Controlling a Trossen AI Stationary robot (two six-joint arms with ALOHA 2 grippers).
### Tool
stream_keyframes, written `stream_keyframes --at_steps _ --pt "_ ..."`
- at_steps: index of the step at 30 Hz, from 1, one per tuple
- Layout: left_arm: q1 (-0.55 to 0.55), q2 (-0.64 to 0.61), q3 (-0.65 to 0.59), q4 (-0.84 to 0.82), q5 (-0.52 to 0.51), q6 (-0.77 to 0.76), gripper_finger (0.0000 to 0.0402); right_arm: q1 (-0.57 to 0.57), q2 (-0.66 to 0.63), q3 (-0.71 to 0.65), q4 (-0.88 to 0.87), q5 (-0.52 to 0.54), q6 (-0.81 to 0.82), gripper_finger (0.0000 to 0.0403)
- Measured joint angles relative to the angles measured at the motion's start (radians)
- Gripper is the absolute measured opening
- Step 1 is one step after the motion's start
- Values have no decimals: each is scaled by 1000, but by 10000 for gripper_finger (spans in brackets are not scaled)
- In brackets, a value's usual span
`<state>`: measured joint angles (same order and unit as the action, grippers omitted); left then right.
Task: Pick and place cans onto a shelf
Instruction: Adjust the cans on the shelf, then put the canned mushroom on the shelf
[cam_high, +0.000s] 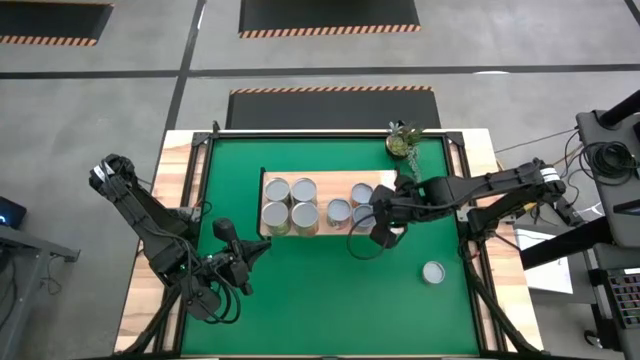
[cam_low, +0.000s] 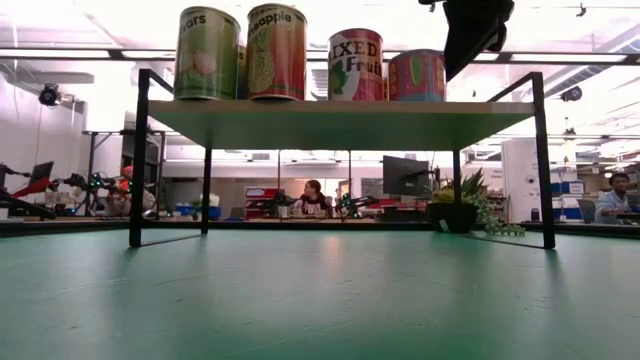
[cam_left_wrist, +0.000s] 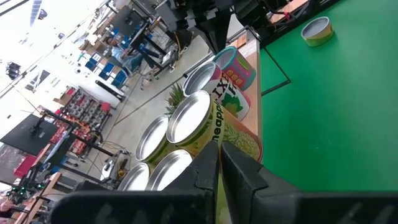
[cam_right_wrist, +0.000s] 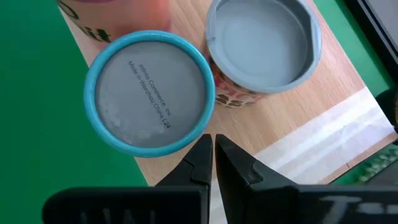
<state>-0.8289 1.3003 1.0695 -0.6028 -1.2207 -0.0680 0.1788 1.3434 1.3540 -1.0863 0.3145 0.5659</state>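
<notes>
Cans on shelf: seven cans (cam_high: 304, 204) stand upright on their round ends, long axes vertical; four sit in a tight two-by-two block at the left end, three more near the middle-right, the last partly under the right arm.
Lone can: one can (cam_high: 433, 272) stands upright on the green mat (cam_high: 320, 300), well apart from the shelf, toward the near right corner.
Shelf: the shelf (cam_high: 330, 181) lies with its long side across the mat, in the far half; the low view shows a wood top on thin black legs, with open space beneath.
Shelf edges: the four-can block reaches the shelf's near and left edges; bare wood shows at the right end in the right wrist view.
Open room: the near half of the mat is bare except for the lone can; a potted plant (cam_high: 402, 141) stands just beyond the shelf's far right corner.
Right gripper: the right gripper (cam_right_wrist: 213, 163) hangs over the right end of the shelf, fingers pressed together, holding nothing; a blue-rimmed can (cam_right_wrist: 149, 92) and a grey-rimmed can (cam_right_wrist: 264, 43) stand just ahead of the fingertips, untouched.
Left gripper: the left gripper (cam_left_wrist: 219, 163) waits above the mat's near left area, closed and empty, pointing toward the four-can block.
</notes>
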Motion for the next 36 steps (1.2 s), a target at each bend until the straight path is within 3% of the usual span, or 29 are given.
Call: stream_keyframes --at_steps 9,15,24,31,36 --pt "0 0 0 0 0 0 0 11 -28 -1 -35 -2 27 9" --pt "0 0 0 1 0 5 0 86 -67 -1 -57 -7 143 9" --pt "0 0 0 6 0 8 0 300 -71 -71 -52 -174 551 9" --pt "0 0 0 14 0 16 0 482 -71 -273 -23 -339 981 9" --pt "0 0 0 56 2 63 0 522 -71 -414 -24 -349 1139 9"
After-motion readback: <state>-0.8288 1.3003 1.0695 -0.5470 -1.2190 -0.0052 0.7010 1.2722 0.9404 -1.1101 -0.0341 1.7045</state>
